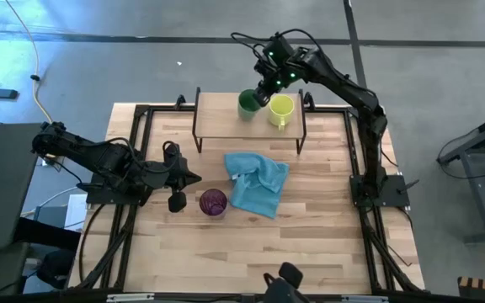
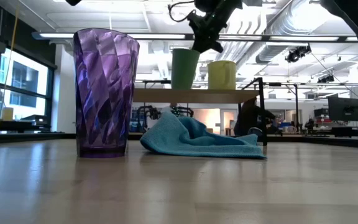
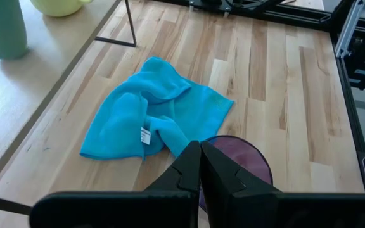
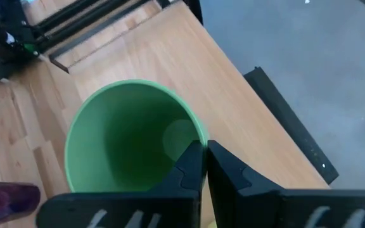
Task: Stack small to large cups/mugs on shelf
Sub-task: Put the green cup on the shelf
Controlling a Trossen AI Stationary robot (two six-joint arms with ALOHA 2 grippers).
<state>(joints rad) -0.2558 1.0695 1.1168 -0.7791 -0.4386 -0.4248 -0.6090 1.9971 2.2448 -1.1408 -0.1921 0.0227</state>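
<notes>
From the high view, we are looking straight down on a wooden plank table (image 1: 310, 244) where the shelf (image 1: 221, 118) is standing near the far edge. The green cup (image 1: 247, 104) and the yellow-green mug (image 1: 280, 110) are sitting side by side on the shelf top, and the right gripper (image 1: 263, 93) is pinching the green cup's rim with its fingers pressed together. The left gripper (image 1: 194, 178) is waiting high over the table's left side, fingers likewise pressed together, above and to one side of the purple tumbler (image 1: 213, 202), which is standing on the tabletop and touching the edge of a crumpled blue cloth (image 1: 258, 183). From the low view, we are seeing the purple tumbler (image 2: 105, 93) standing upright close to the camera, the blue cloth (image 2: 197, 140) lying behind it, and the green cup (image 2: 184, 68) and yellow-green mug (image 2: 222, 74) standing upright on the shelf (image 2: 191, 95), with the right gripper (image 2: 205, 45) pinching the green cup's rim. From the left wrist view, we are looking past the closed left gripper (image 3: 199, 152) at the tumbler's mouth (image 3: 239, 158) and the blue cloth (image 3: 151, 117). From the right wrist view, we are looking down into the open green cup (image 4: 132, 136), the closed right gripper (image 4: 204, 152) sitting at its rim.
</notes>
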